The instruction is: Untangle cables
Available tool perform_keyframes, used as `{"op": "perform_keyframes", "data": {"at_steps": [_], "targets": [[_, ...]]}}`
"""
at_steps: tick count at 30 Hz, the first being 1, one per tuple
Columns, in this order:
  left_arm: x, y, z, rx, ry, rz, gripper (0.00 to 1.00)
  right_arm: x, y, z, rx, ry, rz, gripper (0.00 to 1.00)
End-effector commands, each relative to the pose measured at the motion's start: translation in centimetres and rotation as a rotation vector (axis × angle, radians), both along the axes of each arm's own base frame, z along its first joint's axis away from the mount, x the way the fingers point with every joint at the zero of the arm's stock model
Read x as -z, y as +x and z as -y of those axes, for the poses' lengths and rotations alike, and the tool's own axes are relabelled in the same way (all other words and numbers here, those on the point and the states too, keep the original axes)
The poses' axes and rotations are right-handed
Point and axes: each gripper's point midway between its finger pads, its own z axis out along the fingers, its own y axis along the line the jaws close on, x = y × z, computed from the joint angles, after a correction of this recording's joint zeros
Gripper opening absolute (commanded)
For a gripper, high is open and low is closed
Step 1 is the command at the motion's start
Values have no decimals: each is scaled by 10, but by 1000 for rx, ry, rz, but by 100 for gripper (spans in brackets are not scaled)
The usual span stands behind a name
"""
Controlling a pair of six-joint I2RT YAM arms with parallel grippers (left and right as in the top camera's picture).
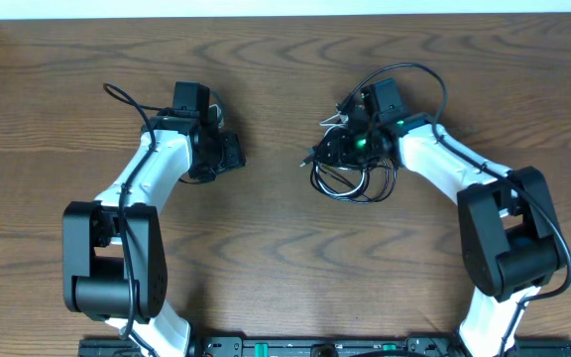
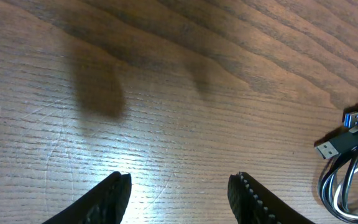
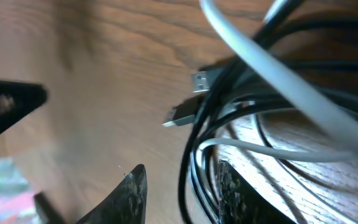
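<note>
**A:** Cables (image 1: 353, 184): where do you see them?

**B:** Overhead gives you one tangled bunch on the table (image 1: 266, 79), just beside the right pincer (image 1: 310, 159). Only that wrist's view shows you black strands running between its parted fingers (image 3: 134, 190), not squeezed.

**A:** Counts?

**B:** You get two plugs (image 3: 199, 81) and one white cord (image 3: 260, 60). The black strands are too knotted to count. The left pincer (image 2: 179, 193) is open and empty, well apart from the bunch.
</note>
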Motion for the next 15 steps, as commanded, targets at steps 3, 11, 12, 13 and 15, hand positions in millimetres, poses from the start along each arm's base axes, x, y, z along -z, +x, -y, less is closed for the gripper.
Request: {"op": "perform_keyframes", "data": {"at_steps": [3, 11, 12, 13, 15], "targets": [[-9, 4, -2, 5, 6, 29, 55, 16, 8, 13, 186, -158, -10, 31], [-9, 4, -2, 5, 6, 29, 55, 17, 24, 13, 254, -191, 56, 25], [-9, 4, -2, 4, 6, 29, 55, 18, 25, 13, 264, -190, 58, 25], [-9, 4, -2, 5, 6, 29, 55, 17, 27, 12, 268, -184, 62, 25], [-9, 4, -2, 5, 6, 29, 55, 16, 29, 10, 272, -175, 69, 24]]}}
